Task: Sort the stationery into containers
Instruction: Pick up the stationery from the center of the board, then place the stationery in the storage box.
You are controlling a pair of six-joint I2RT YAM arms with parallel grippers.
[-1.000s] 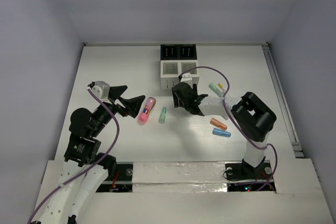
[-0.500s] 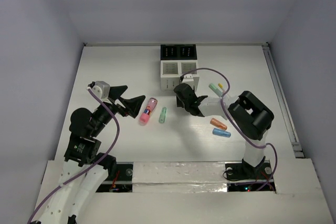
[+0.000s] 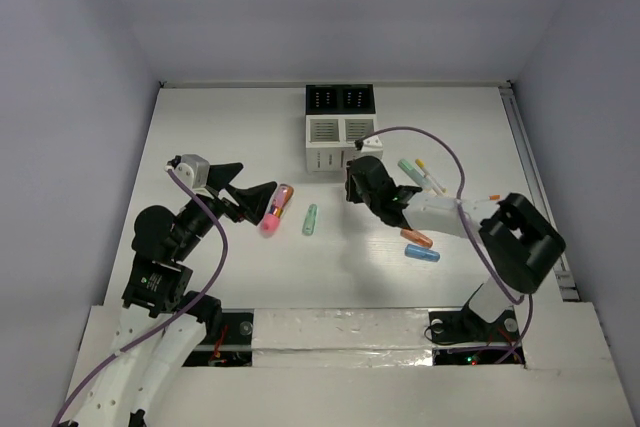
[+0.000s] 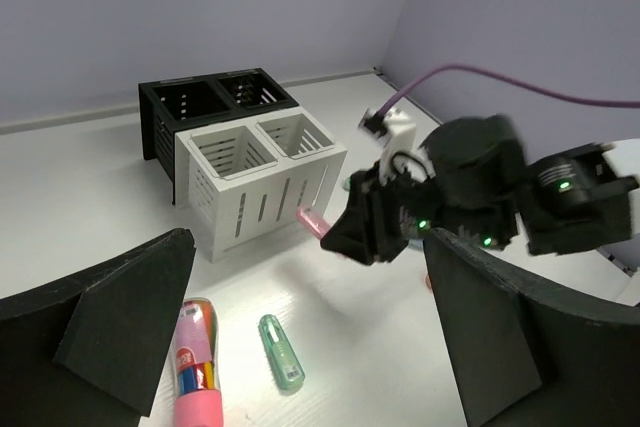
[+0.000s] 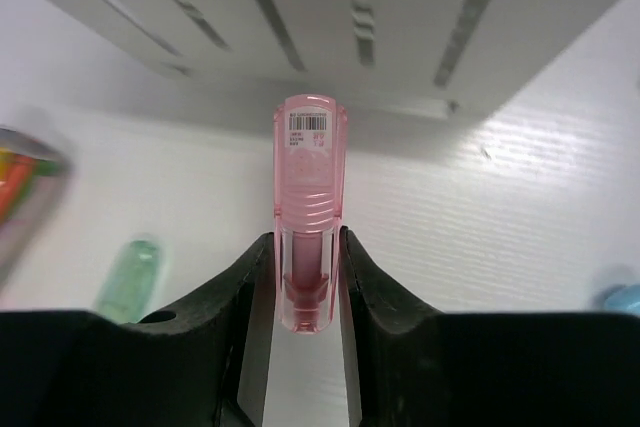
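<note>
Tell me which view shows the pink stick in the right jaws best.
Right wrist: the pink stick sits centred, clamped between the jaws. Left wrist shows only its end poking from the right gripper. Top external hides it under that gripper.

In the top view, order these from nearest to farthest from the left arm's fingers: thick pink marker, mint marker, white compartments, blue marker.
1. thick pink marker, beside the left fingers
2. mint marker, further right
3. white compartments, farther back
4. blue marker, far right
</note>
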